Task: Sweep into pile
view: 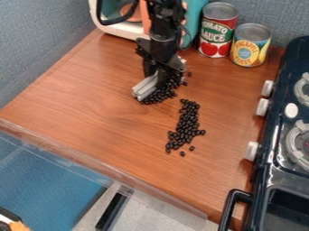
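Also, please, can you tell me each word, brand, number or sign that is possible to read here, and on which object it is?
"TOMATO SAUCE": on the red and green can.
"PINEAPPLE": on the yellow can; the word under it is too blurred to read with certainty.
Any smaller print on the two cans is too small to read, and I can make out no number or brand.
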